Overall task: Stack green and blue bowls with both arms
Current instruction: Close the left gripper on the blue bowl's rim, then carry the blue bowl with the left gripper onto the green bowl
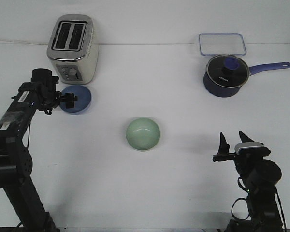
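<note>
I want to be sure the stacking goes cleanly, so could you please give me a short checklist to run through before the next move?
1. Left gripper at the blue bowl: ok, its fingers sit over the bowl's near rim.
2. Left grip closed on the rim: cannot tell from the front view.
3. Green bowl upright, open side up, ready to receive: ok.
4. Right gripper engaged with a bowl: not ok, it stands open and well apart from the green bowl.
5. Table between the two bowls free of obstacles: ok.
6. Toaster clearance: cannot tell, it stands close behind the blue bowl.
</note>
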You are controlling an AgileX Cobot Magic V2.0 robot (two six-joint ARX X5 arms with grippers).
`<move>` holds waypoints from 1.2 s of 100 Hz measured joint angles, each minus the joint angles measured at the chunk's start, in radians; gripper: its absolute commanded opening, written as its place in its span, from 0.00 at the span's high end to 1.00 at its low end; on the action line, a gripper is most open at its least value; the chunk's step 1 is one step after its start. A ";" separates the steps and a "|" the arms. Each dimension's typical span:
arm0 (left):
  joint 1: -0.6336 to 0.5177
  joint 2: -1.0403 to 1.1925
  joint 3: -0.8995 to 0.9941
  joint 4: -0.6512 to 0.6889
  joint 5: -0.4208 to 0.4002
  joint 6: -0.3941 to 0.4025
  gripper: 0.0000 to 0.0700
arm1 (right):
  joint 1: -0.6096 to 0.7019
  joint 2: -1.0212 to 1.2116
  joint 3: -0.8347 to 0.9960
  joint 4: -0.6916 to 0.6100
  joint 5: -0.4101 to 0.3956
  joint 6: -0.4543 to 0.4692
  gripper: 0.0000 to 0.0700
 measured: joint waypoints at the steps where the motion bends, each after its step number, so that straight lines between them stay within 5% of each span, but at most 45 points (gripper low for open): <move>1: 0.000 0.000 0.000 0.002 0.000 0.000 0.36 | 0.000 0.000 0.000 0.000 0.000 0.000 0.35; 7: 0.000 0.000 0.000 0.011 0.000 0.000 0.43 | 0.000 0.000 0.000 0.000 0.000 0.000 0.35; 18: 0.000 0.000 0.000 0.014 0.000 0.000 0.76 | 0.000 0.000 0.000 0.000 0.000 0.000 0.35; 30: 0.000 0.000 0.000 0.022 0.000 0.000 1.00 | 0.000 0.000 0.000 0.000 0.000 0.000 0.35; 77: 0.009 -0.019 0.011 0.000 0.148 -0.015 0.99 | 0.000 0.000 0.000 0.000 0.000 0.000 0.35; 120: -0.014 -0.267 0.017 -0.137 0.315 -0.019 0.99 | 0.000 0.000 0.000 0.000 0.000 0.000 0.35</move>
